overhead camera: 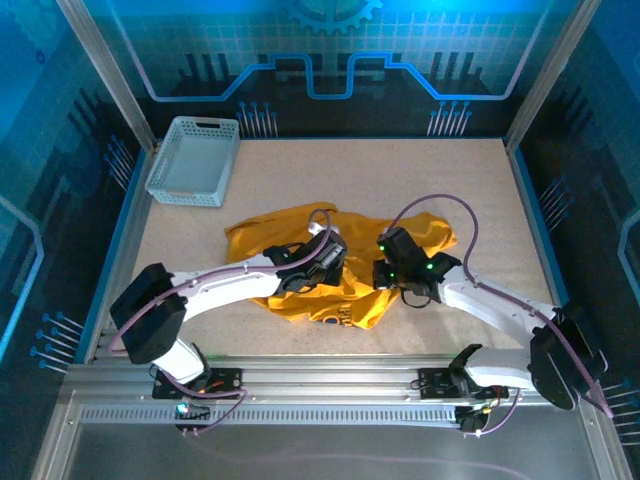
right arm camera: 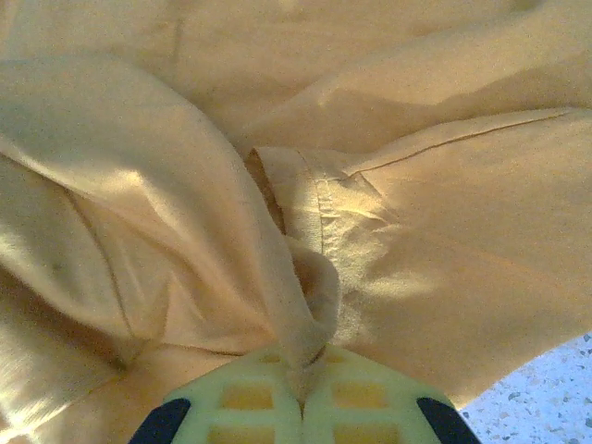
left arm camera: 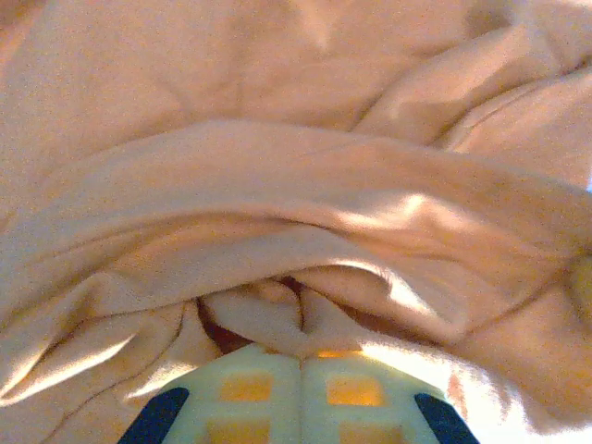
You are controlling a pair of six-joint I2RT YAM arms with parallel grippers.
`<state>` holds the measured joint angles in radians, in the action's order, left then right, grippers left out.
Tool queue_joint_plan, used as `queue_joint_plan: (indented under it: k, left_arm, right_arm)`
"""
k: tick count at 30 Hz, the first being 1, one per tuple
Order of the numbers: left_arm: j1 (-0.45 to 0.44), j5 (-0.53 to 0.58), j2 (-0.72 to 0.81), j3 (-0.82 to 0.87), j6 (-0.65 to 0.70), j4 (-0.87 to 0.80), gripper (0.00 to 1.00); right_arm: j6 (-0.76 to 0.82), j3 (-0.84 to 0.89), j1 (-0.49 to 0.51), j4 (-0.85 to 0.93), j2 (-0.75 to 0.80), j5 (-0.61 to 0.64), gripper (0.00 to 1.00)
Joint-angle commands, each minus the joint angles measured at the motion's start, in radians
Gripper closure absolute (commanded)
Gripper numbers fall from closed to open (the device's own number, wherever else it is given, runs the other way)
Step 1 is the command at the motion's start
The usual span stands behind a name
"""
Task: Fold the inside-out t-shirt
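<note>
Though pinched by left gripper and right gripper, one t-shirt, one basket

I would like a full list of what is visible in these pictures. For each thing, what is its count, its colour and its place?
t-shirt: 1, mustard yellow with some dark print at its near edge, crumpled in the middle of the table
basket: 1, light grey lattice, far left corner of the table
table: 1, beige speckled top, inside a metal frame
left arm: 1, white and black, reaching from the near edge to the t-shirt
right arm: 1, white and black, reaching from the near edge to the t-shirt
left tool: 1, pale green fingers, shut with cloth puckered at its tips
right tool: 1, pale green fingers, shut on a fold of the t-shirt
</note>
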<state>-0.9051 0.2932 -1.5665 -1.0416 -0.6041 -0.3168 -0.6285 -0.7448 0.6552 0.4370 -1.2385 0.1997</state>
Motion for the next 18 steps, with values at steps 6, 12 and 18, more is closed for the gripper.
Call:
queue_joint_plan:
  k: [6, 12, 18]
  left_arm:
    - [-0.057, -0.001, 0.129, -0.166, 0.149, -0.049, 1.00]
    - [-0.057, 0.143, 0.340, -0.184, 0.303, -0.008, 1.00]
    - [-0.055, 0.339, 0.477, 0.126, 0.226, -0.073, 1.00]
  right_arm:
    - [-0.022, -0.033, -0.137, 0.091, 0.009, -0.061, 1.00]
    - [0.079, -0.110, -0.201, 0.119, 0.224, -0.056, 1.00]
    - [-0.005, -0.024, -0.060, 0.064, 0.237, 0.019, 1.00]
